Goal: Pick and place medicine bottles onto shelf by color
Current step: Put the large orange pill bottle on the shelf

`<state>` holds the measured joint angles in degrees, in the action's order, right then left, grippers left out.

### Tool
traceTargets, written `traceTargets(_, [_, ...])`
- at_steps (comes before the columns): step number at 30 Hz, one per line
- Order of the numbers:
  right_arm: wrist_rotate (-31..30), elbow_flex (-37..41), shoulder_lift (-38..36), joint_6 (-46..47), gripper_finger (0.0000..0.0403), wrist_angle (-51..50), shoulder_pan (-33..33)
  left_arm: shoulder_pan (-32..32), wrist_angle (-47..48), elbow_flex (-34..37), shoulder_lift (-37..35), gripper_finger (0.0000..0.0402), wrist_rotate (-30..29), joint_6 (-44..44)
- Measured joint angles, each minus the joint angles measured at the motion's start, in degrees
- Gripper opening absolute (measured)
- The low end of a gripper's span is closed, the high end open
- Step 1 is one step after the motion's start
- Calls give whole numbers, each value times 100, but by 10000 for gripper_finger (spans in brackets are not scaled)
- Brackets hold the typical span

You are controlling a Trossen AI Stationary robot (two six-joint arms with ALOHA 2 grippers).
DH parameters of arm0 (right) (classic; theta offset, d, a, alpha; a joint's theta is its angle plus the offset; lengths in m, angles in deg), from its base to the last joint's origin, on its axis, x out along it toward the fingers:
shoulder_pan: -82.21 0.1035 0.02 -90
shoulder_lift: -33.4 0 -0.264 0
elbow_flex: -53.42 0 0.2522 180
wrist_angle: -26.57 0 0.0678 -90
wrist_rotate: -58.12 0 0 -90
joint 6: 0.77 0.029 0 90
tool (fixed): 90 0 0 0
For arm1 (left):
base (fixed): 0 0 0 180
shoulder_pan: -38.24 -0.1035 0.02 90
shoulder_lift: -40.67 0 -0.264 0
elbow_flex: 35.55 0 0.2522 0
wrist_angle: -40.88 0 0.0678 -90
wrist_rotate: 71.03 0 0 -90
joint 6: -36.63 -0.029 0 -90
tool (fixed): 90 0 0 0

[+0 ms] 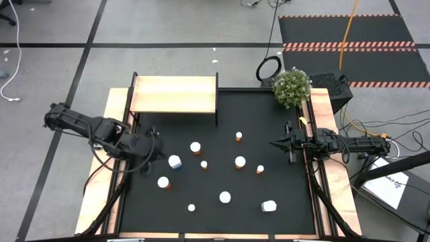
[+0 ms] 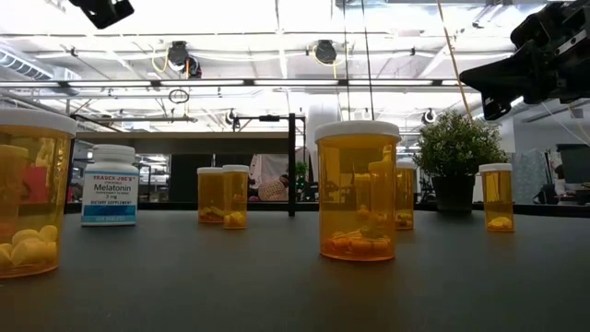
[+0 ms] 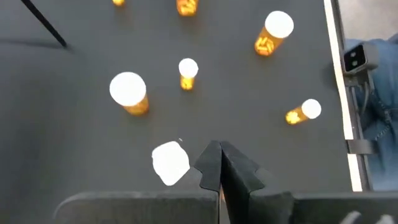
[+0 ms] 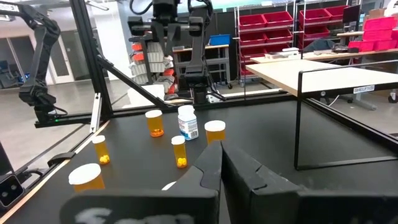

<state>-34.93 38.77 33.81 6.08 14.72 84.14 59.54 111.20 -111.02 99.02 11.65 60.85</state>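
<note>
An orange medicine bottle (image 2: 358, 189) is standing closest to the low camera on the black mat (image 1: 222, 128), other medicine bottles (image 1: 240, 161) scattered around it. The left gripper (image 1: 156, 150) is hovering closed and empty beside a white bottle (image 1: 175, 161). The right gripper (image 1: 274, 143) is reaching inward, pinched closed, empty. The shelf (image 1: 175, 94) is sitting bare at the mat's far edge.

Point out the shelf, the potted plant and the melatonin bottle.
shelf (image 1: 175, 94), high view, middle of the bare wooden top.
plant (image 1: 291, 87), high view, centre of the foliage.
melatonin bottle (image 2: 110, 191), low view, on the front label.
</note>
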Motion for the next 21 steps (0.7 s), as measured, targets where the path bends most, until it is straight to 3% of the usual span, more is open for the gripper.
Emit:
traceTargets(7, [-2, 0, 0, 0, 0, -2, 0, 632, 506, 65, 333, 27, -31, 1426])
traceTargets(21, [-7, 2, 2, -3, 0, -2, 0, 1184, 330, 343, 1068, 248, -34, 2915])
